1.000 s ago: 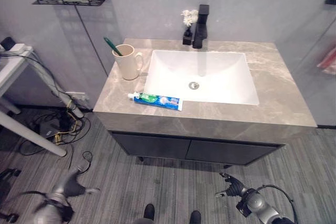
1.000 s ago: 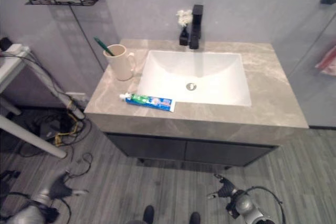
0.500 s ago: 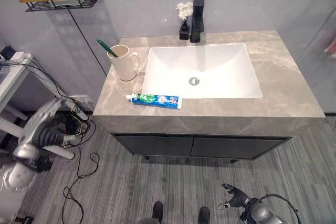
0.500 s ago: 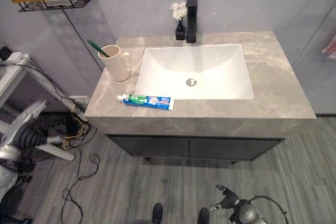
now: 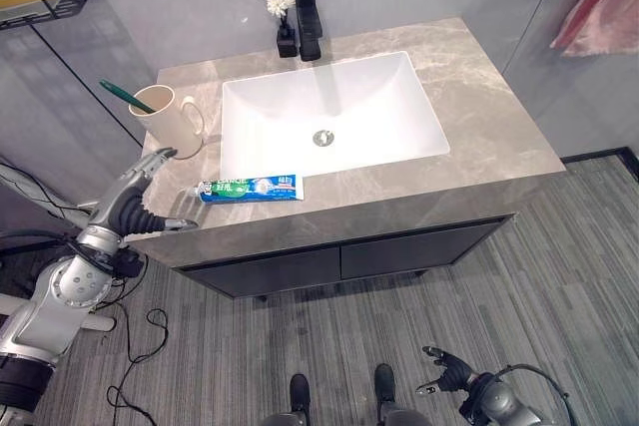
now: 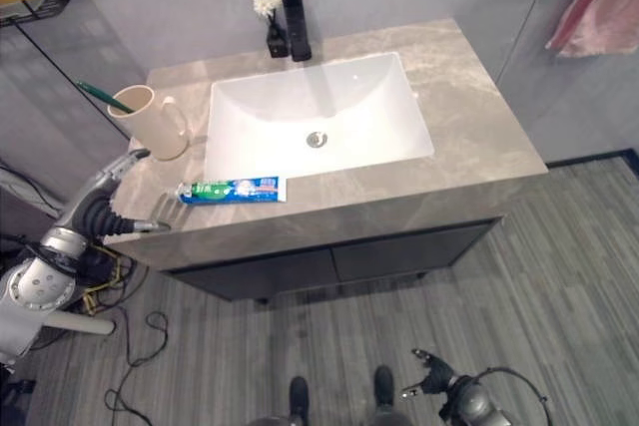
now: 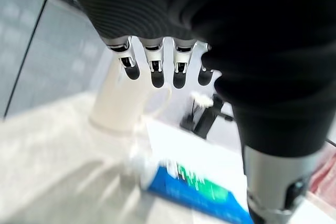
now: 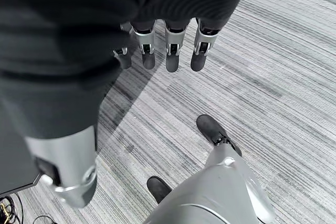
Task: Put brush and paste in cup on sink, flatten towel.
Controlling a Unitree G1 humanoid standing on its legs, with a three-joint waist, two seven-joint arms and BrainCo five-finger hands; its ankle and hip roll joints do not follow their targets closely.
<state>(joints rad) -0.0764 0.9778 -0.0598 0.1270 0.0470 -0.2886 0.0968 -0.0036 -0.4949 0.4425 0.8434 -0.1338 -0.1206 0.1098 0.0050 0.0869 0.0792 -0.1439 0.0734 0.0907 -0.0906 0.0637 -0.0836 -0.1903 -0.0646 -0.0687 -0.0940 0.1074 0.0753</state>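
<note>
Left robot hand [image 5: 140, 202] hovers at the front left corner of the grey marbled stone tabletop [image 5: 479, 127], its silver dark-tipped fingers [image 7: 157, 72] straight and spread with the thumb apart, holding nothing; it is just beside the cap end of the blue and green toothpaste tube [image 5: 248, 188], not touching it. That tube lies flat on the front strip of the tabletop, between the edge and the white rectangular basin [image 5: 329, 117], with its white cap pointing toward the hand. As a judgement, it is light and soft-walled with a slick printed skin, so it may dent or slide under a hard pinch; the firmer shoulder near the cap, taken across the narrow width, looks the best hold. Behind it stands the cream ceramic mug [image 5: 168, 117], smooth, rigid and glossy, with a handle facing the basin; it could tip if knocked on the rim. A green-handled toothbrush [image 5: 127, 97] already leans inside it, thin, stiff and light. A matte black faucet [image 5: 308, 12] rises behind the basin, and a soft pink towel [image 5: 604, 12] hangs on the wall at the far right, limp and draped. Right robot hand [image 5: 444, 374] hangs low over the grey wood-grain floor [image 8: 273, 72], fingers relaxed and empty.
</note>
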